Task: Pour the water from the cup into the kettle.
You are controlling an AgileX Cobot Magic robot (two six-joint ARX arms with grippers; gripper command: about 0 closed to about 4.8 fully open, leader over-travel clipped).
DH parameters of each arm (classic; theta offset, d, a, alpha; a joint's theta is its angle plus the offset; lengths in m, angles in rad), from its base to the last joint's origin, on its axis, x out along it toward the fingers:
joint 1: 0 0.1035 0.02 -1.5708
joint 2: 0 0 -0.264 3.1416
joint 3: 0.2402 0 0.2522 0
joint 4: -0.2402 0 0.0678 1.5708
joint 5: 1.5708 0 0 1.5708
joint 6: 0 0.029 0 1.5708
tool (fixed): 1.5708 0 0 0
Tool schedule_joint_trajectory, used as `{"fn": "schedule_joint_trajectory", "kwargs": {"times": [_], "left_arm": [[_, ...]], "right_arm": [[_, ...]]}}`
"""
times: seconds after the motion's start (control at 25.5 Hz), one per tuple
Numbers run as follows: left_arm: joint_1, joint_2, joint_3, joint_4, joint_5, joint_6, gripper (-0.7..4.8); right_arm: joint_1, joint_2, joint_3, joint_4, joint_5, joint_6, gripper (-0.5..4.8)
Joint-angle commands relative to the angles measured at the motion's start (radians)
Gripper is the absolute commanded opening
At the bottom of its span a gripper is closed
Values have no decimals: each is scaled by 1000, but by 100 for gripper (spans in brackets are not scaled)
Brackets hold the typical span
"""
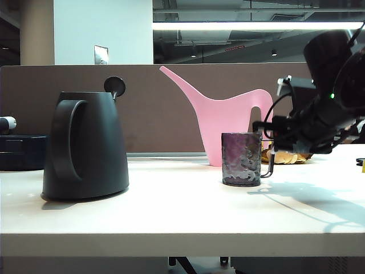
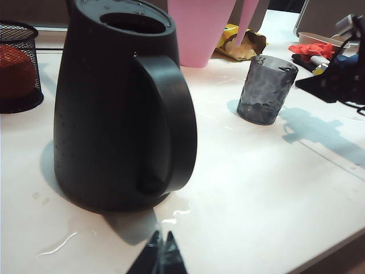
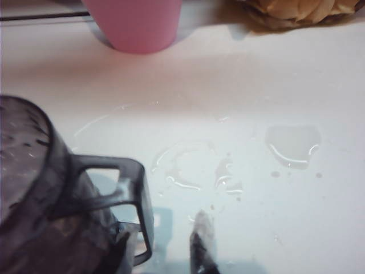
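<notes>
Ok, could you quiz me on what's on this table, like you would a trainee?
1. True or false: the cup stands upright between the kettle and the right end effector.
2. What stands behind the cup? A) a pink watering can B) a red bowl C) a book
3. Fill in: the left end effector, above the table near the kettle, is ____ (open/shut).
Key: 1 true; 2 A; 3 shut.

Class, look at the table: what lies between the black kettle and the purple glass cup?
Only bare tabletop separates the kettle from the cup in the exterior view; the pink watering can stands farther back.
</notes>
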Motion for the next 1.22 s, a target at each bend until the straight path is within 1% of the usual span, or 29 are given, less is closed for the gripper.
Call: {"fn": "schedule_joint_trajectory", "kwargs": {"times": [0.04, 0.08, 0.12, 0.16, 0.2, 0.24, 0.43, 0.55, 0.71, 0.75, 0.78, 0.82, 0.94, 1.02, 1.1, 1.18, 1.22], "left_arm": [[0, 1, 2, 1, 4, -3, -5], [0, 1, 2, 1, 4, -3, -5], [0, 1, 2, 1, 4, -3, -5], [0, 1, 2, 1, 4, -2, -5], [0, 1, 2, 1, 4, -2, -5], [0, 1, 2, 1, 4, -2, -5], [0, 1, 2, 1, 4, -2, -5], [0, 1, 2, 0, 3, -2, -5], [0, 1, 2, 1, -3, 6, -5], [0, 1, 2, 1, -3, 6, -5], [0, 1, 2, 1, -3, 6, -5], [0, 1, 2, 2, -7, 6, -5], [0, 1, 2, 2, -76, 6, -5], [0, 1, 2, 2, -179, 7, -5], [0, 1, 2, 3, -231, 15, -5], [0, 1, 2, 3, -249, 36, -5], [0, 1, 2, 4, -251, 53, -5]], "right_arm": [[1, -76, 1, -103, -2, -3, 126], [1, -100, 0, -142, -1, -3, 125], [1, -142, 1, -211, -1, -3, 95], [1, -174, 0, -256, 0, -3, 61], [1, -227, 0, -323, -1, -8, -3], [1, -288, 0, -388, -2, -49, -6], [-3, -431, 0, -522, -8, -136, -6], [-39, -565, 0, -625, -77, -141, -6], [-107, -707, -7, -697, -134, -180, -6], [-144, -768, -28, -707, -158, -180, -6], [-163, -796, -43, -707, -165, -180, -6], [-205, -863, -82, -710, -167, -179, -6], [-282, -990, -159, -718, -208, -178, -6], [-353, -1123, -245, -720, -249, -152, -7], [-382, -1223, -305, -726, -253, -152, -7], [-383, -1287, -346, -725, -256, -152, -7], [-383, -1355, -387, -726, -256, -152, -6]]}}
